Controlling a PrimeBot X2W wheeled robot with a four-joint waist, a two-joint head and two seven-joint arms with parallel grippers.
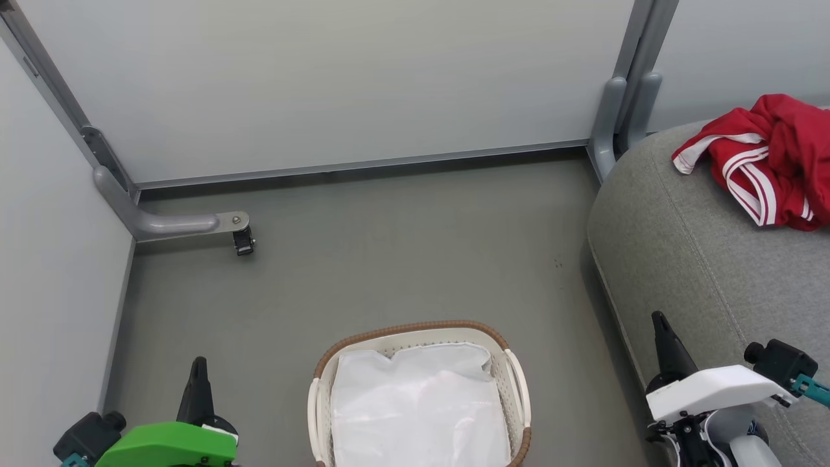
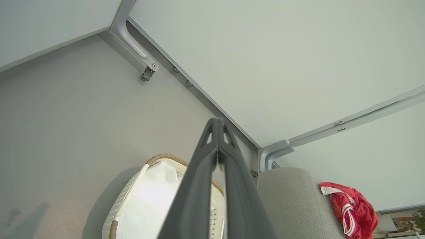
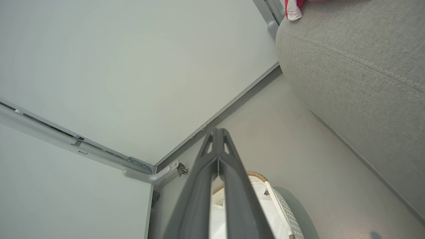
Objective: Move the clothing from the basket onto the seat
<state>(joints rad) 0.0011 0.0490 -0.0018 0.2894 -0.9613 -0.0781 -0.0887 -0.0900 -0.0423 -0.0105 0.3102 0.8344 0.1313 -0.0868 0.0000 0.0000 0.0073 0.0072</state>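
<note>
Left gripper, right gripper: hanging pressed together, empty, lower corners; task looking done, with clothing lying upper right on seat, basket holding only white cloth.

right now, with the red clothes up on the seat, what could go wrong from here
The clothing sits bunched near the seat's far end, one white-trimmed corner pointing toward the edge; it could slide off.
The white cloth covers the basket's floor, so a garment hidden beneath might be missed.
The shut right gripper hangs close to the seat and could snag it.
</note>
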